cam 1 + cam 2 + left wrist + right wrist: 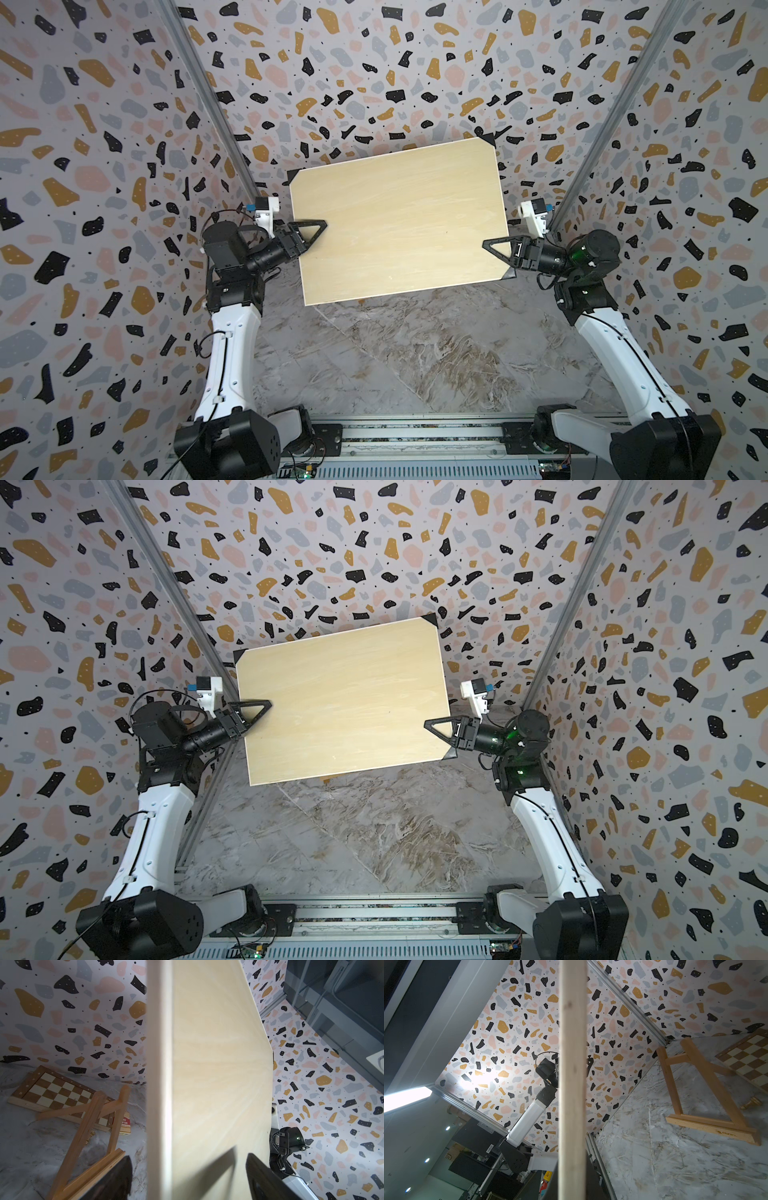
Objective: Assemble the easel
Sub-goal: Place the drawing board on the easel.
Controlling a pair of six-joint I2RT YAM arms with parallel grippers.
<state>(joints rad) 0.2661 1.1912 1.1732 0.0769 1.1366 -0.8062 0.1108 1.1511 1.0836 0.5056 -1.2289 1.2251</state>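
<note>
The easel stands upright on the marble tabletop, its honey-brown slats, crossbar and bottom ledge showing in both wrist views. In both top views it is hidden under a large pale wooden board with black corners, held tilted in the air. My right gripper is shut on the board's right edge. My left gripper straddles the left edge, one finger above and one below. In the left wrist view its fingers stand wide apart, with a gap to the board on each side.
A checkered chessboard box lies behind the easel near the back wall. A small red and white box and a gold chess piece sit beside the easel. Patterned walls close in three sides. A metal rail runs along the front.
</note>
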